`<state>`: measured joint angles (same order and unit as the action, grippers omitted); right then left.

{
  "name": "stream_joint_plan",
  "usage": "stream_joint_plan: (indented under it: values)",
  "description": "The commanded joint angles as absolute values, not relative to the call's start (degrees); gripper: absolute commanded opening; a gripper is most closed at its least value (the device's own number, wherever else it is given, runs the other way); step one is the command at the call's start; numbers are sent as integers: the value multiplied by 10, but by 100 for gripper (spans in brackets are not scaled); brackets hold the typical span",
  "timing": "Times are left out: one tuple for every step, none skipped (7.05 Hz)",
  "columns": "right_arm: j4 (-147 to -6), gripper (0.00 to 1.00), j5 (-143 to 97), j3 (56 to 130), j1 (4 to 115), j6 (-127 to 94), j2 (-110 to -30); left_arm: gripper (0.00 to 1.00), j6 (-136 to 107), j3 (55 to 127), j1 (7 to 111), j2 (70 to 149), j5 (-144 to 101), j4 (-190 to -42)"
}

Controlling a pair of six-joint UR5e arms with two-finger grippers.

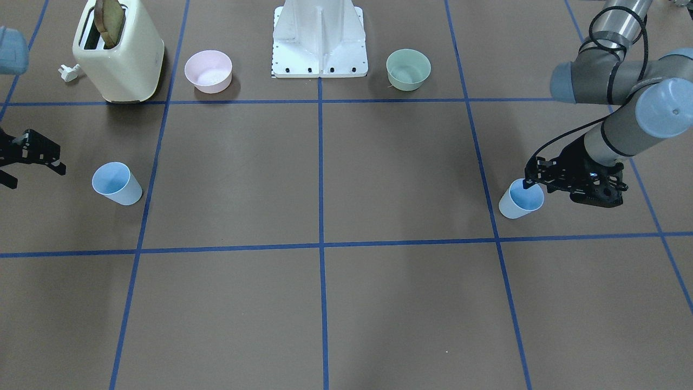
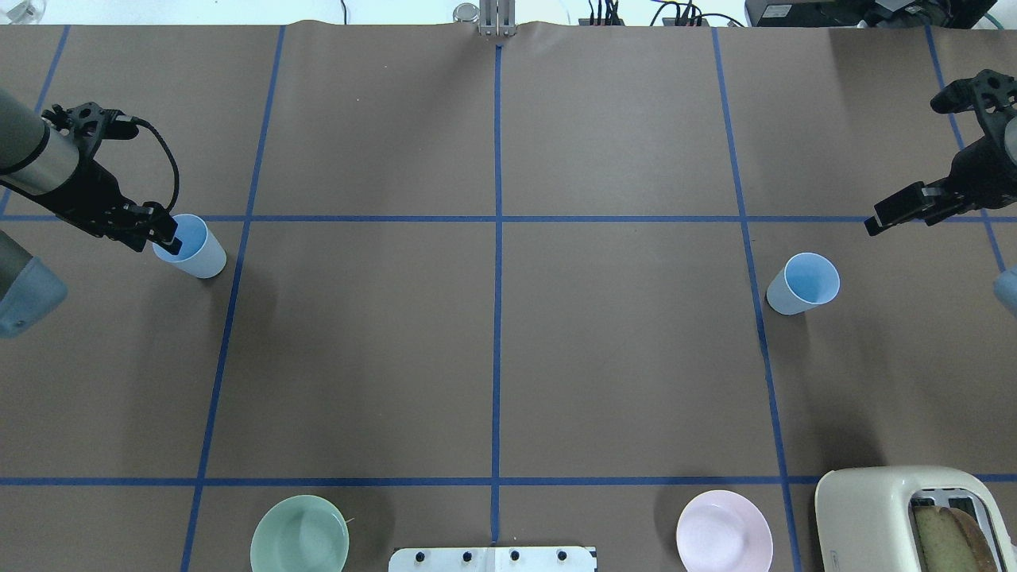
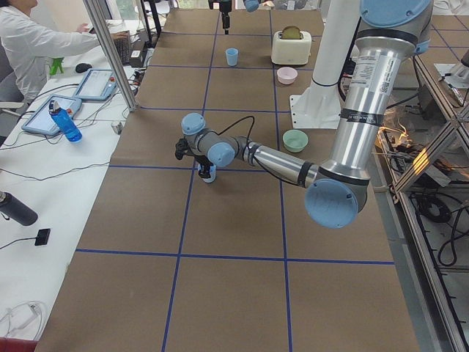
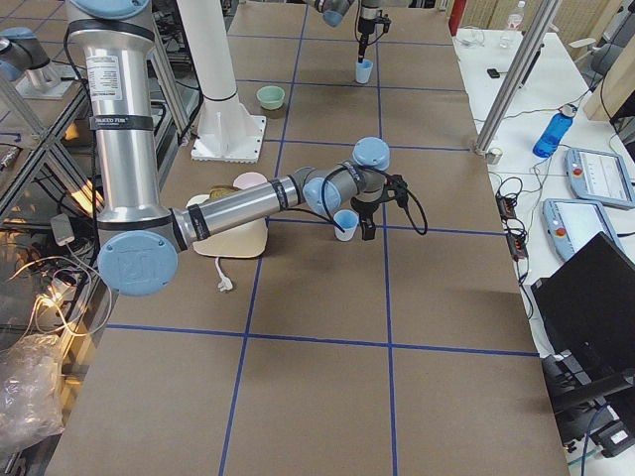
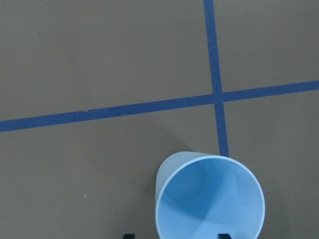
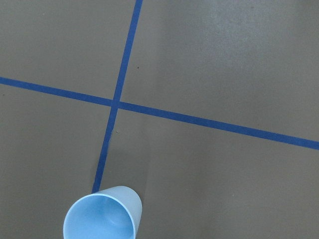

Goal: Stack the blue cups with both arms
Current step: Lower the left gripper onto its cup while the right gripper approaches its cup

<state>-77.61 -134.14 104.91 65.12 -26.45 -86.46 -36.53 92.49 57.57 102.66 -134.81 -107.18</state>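
One blue cup (image 2: 191,246) stands upright at the table's left side; it also shows in the front view (image 1: 521,199) and fills the bottom of the left wrist view (image 5: 209,196). My left gripper (image 2: 168,237) is open over its rim, one finger inside the cup and one outside its wall. The other blue cup (image 2: 804,282) stands upright at the right side and shows in the right wrist view (image 6: 102,214). My right gripper (image 2: 878,221) is open and empty, above and apart from that cup, toward the table's far right edge.
A cream toaster (image 1: 119,54) with a slice of bread, a pink bowl (image 1: 208,70), the white base (image 1: 319,43) and a pale green bowl (image 1: 408,69) stand along the robot's side of the table. Blue tape lines cross the brown table.
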Motion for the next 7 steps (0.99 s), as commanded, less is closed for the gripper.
stream_joint_plan:
  values:
    - [-776,99,-1341,1050,646,-265,-865,60,-363,906,574,1040,-1348,-1072]
    - [-776,99,-1341,1050,644,-266,-864,54,-361,896,574,1045,-1349,-1073]
    - [-776,99,-1340,1054,642,-269,-864,39,-360,890,574,1048,-1349,-1073]
    - [-775,99,-1339,1057,635,-280,-863,22,-361,877,574,1049,-1349,-1091]
    - [-775,99,-1340,1058,634,-280,-863,5,-366,864,574,1049,-1350,-1119]
    - [-775,99,-1340,1059,633,-280,-864,0,-366,869,574,1049,-1351,-1121]
    - [-775,98,-1340,1059,631,-280,-864,0,-367,879,575,1053,-1356,-1115]
